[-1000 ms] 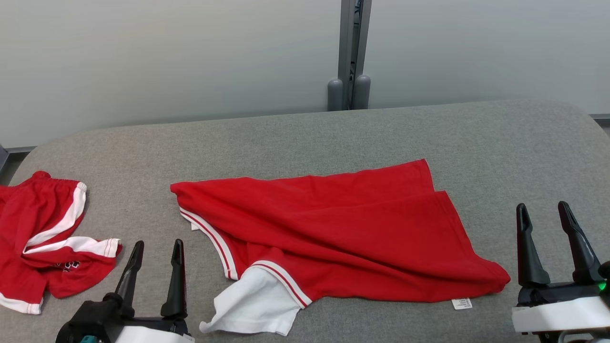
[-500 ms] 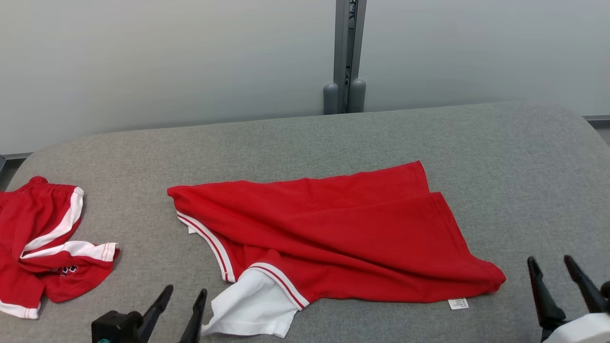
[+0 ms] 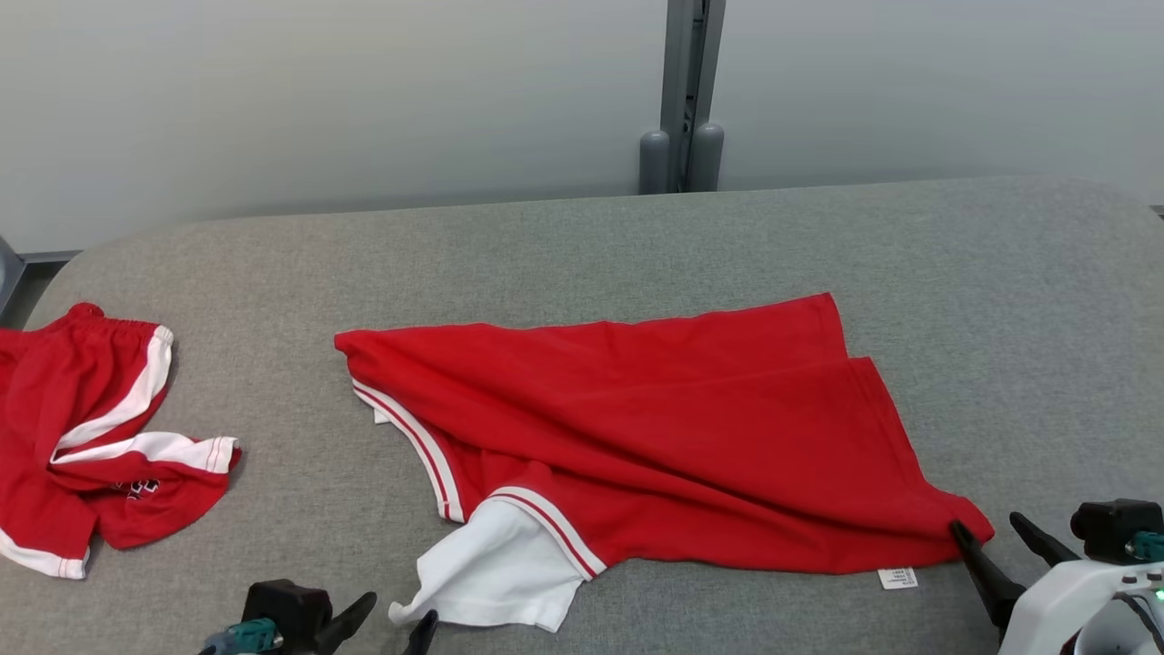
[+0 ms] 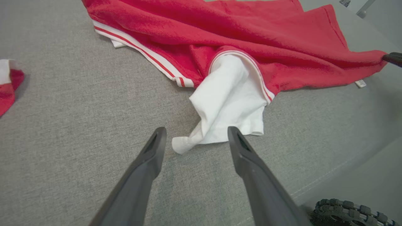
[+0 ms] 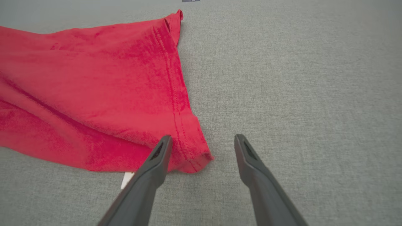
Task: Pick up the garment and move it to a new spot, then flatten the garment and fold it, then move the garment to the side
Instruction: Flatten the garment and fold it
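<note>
— How far along?

— Early, I'd say. The red jersey [image 3: 655, 428] lies rumpled in the middle of the grey cushioned table [image 3: 582, 246], creased and unfolded. Flattening, folding and the move aside all look undone.

— The grippers?

— Both spread wide, gripping nothing. The left gripper [image 4: 196, 130] brackets the tip of the white sleeve [image 4: 229, 97]. The right gripper [image 5: 202, 137] straddles the near hem corner [image 5: 194, 157] (care label [image 3: 898, 577] just beside it). Red shorts [image 3: 91, 428] lie well apart, to the left.
</note>
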`<state>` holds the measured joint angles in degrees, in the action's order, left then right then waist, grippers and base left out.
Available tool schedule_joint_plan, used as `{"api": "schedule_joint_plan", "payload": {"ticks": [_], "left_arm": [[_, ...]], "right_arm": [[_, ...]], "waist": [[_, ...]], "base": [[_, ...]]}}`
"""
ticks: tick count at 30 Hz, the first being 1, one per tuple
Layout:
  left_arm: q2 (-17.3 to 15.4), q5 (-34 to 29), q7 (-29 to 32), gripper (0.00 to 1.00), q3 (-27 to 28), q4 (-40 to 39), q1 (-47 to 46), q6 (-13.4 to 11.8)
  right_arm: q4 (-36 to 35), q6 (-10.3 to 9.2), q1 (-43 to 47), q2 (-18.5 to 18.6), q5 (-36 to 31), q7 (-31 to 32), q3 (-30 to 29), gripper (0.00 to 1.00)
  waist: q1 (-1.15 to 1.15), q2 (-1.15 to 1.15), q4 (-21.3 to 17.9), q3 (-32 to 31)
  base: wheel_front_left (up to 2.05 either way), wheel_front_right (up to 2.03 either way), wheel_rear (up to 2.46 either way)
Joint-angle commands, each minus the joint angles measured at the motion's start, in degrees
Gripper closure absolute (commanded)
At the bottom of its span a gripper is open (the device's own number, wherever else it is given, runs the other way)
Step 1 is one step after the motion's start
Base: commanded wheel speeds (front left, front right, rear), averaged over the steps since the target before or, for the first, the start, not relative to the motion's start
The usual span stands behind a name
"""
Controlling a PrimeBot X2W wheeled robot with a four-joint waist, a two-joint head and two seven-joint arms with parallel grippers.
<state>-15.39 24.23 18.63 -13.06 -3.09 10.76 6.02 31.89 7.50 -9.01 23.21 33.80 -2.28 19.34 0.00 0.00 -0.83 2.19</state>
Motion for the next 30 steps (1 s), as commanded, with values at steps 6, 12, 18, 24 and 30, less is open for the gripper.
{"api": "schedule_joint_plan", "payload": {"ticks": [6,12,18,24,30], "left_arm": [[-2.08,-0.10,1.83,0.00,-2.77,2.04,-3.83,0.86],[-2.06,0.63,1.41,0.00,-4.40,5.57,-6.46,1.09],[-2.41,1.48,0.47,0.21,-5.54,8.20,-7.77,1.29],[-2.66,2.25,-0.27,1.00,-6.70,9.84,-8.44,1.43],[-2.98,4.14,-2.03,1.00,-6.95,8.56,-8.32,1.43]], "right_arm": [[3.07,-0.01,-4.14,1.20,2.58,-2.28,5.00,0.00],[5.42,-0.01,-6.45,1.23,5.25,-3.11,9.50,0.00],[7.37,-0.01,-7.70,1.45,7.61,-4.49,12.42,0.55],[8.84,-0.01,-8.48,1.67,9.09,-5.66,14.40,1.00],[8.28,-0.01,-8.83,2.07,11.67,-8.17,15.24,1.00]], "waist": [[0.00,0.00,0.92,2.02],[0.00,0.00,0.66,2.65],[0.00,0.00,0.52,2.91],[0.00,0.00,0.55,2.52],[0.00,0.00,0.89,0.71]], "base": [[0.00,0.00,0.00],[0.00,0.00,0.00],[0.00,0.00,0.00],[0.00,0.00,0.00],[0.00,0.00,0.00]]}}
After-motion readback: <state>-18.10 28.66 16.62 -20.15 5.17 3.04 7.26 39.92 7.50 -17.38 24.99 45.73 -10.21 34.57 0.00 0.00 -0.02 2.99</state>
